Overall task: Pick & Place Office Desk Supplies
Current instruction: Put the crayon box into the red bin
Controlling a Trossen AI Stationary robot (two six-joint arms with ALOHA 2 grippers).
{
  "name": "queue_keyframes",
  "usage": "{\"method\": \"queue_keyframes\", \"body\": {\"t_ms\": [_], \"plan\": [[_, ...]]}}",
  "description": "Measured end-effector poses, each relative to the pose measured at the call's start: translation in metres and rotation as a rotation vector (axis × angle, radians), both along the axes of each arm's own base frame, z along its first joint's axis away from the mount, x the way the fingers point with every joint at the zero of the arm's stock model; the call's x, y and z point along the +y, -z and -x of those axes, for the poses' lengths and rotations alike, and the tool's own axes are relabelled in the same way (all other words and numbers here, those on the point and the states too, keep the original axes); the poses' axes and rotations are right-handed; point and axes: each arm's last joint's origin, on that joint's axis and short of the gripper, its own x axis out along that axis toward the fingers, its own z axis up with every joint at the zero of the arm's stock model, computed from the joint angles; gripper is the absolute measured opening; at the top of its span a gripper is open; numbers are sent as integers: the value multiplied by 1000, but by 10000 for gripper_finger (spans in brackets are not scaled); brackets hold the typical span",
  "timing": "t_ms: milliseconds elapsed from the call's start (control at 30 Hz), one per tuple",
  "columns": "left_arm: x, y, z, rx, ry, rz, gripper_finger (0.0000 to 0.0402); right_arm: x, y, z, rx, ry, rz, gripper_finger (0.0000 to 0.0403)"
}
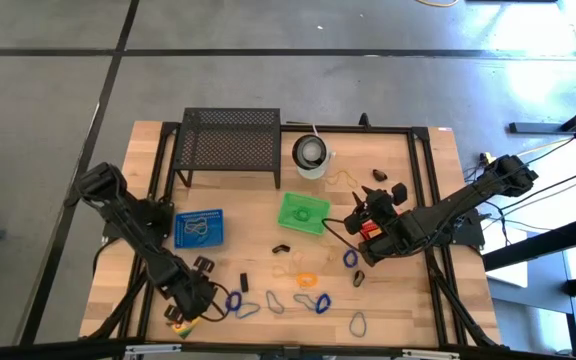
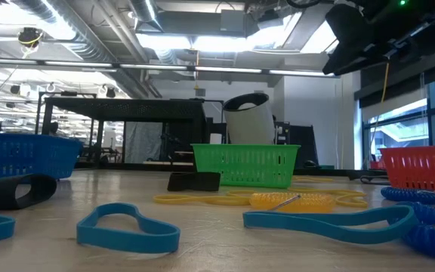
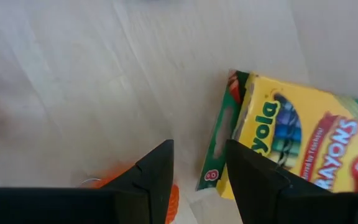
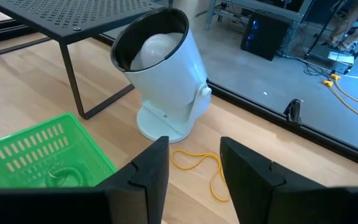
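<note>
The crayon box [image 3: 297, 146] is seen just beside the left gripper [image 3: 199, 165], whose parted fingers grasp nothing.

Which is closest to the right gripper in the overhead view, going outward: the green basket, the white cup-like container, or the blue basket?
From the right gripper, seen from above:
1. Green basket, just beside it, toward table centre.
2. White cup-like container, farther back, beside the black mesh rack.
3. Blue basket, farthest, on the left arm's side.
</note>
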Motion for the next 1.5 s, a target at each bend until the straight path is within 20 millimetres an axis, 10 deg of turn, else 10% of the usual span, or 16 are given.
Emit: {"method": "queue_keyframes", "body": {"t_ms": [400, 733, 967, 1500], "plan": [[-5, 11, -1, -43, 17, -69, 134, 0, 0, 0, 1, -1, -3, 146], [-6, 11, -1, -71, 83, -88, 13, 0, 0, 0, 5, -2, -13, 146], [-6, 9, -2, -91, 136, -90, 2, 0, 0, 0, 7, -2, -16, 146], [11, -48, 0, -436, 49, -93, 1, 0, 0, 0, 10, -4, -14, 146]]}}
